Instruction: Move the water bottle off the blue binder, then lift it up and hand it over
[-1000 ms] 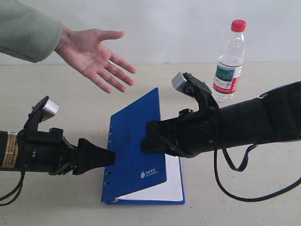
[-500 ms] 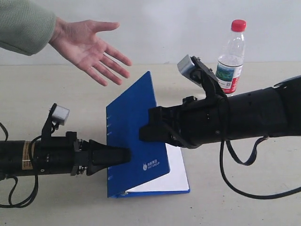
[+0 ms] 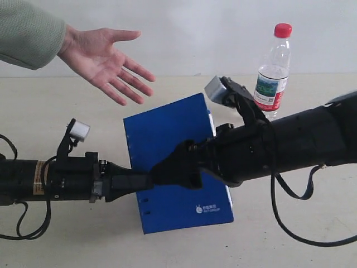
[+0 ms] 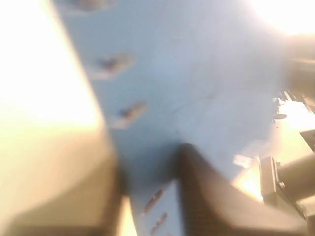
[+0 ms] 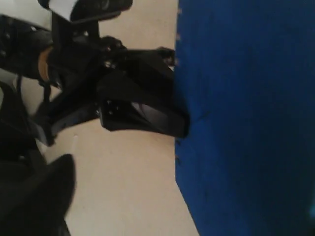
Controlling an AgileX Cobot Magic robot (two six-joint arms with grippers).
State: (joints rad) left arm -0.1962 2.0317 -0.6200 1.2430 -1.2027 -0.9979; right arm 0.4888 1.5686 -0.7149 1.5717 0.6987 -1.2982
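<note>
**Binder held up at center, bottle upper right**

Blue binder [image 3: 173,139] sits tilted at frame center. Left gripper [image 3: 146,180] is clenched on its left edge. Right gripper [image 3: 167,170] is against the cover, can't tell its grip. Water bottle [image 3: 273,78] stands upright upper right. Open hand [image 3: 103,56] upper left.

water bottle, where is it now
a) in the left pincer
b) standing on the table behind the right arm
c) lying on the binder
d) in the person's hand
b: the water bottle stands upright on the table, clear of the raised blue binder.
</note>
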